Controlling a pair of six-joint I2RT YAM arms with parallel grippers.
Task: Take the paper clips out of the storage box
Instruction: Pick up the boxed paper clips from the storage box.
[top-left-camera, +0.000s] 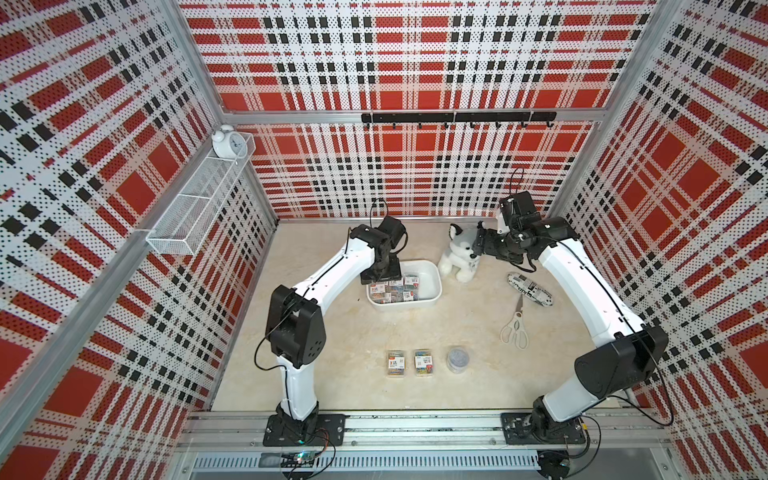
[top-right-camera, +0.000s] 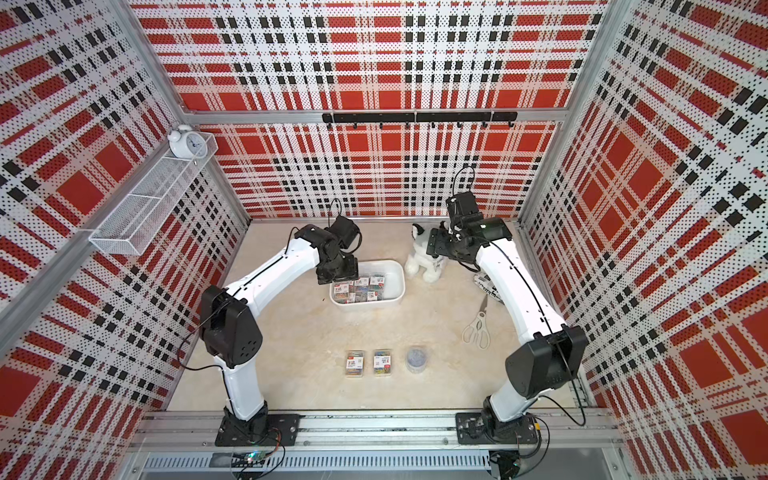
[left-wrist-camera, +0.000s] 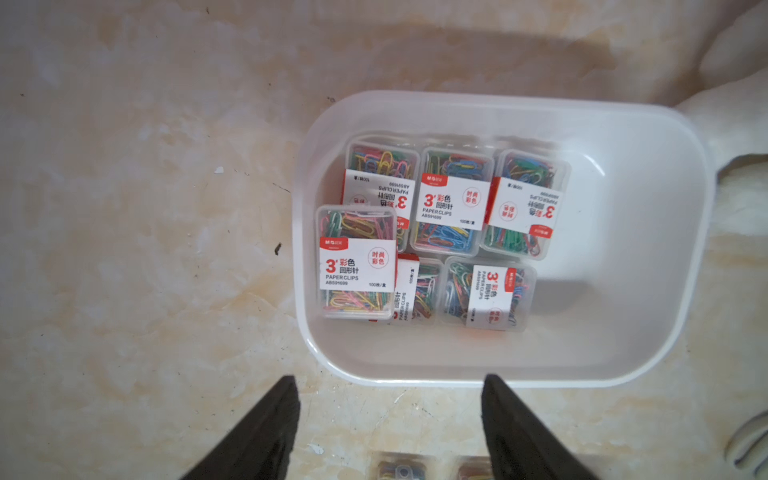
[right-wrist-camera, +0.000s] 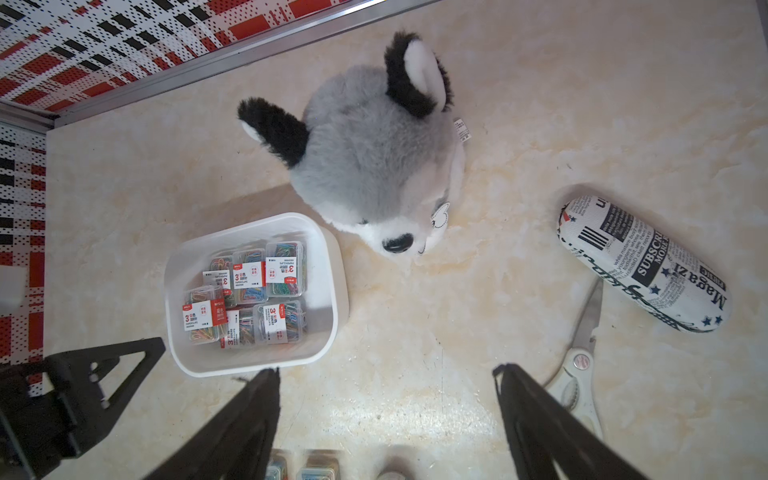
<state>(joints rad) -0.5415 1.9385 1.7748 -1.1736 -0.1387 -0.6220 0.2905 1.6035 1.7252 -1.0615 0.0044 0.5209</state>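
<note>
The white storage box (top-left-camera: 432, 272) (top-right-camera: 397, 272) stands mid-table. Several clear cases of coloured paper clips (left-wrist-camera: 451, 212) (right-wrist-camera: 249, 291) fill its left half, and one case (left-wrist-camera: 357, 262) rests on top of others. Two more cases (top-left-camera: 395, 362) (top-left-camera: 424, 362) and a round clear tub (top-left-camera: 459, 359) lie on the table nearer the front. My left gripper (left-wrist-camera: 390, 380) (top-left-camera: 382, 277) hovers open over the box's left end, holding nothing. Open and empty too, my right gripper (right-wrist-camera: 386, 372) (top-left-camera: 478, 245) hangs high beside the plush dog's head.
A plush dog (top-left-camera: 457, 257) sits right of the box, touching its corner. A newsprint-patterned case (top-left-camera: 530, 289) and white scissors (top-left-camera: 515, 328) lie at the right. A wire basket (top-left-camera: 199, 208) with an alarm clock (top-left-camera: 226, 141) hangs on the left wall.
</note>
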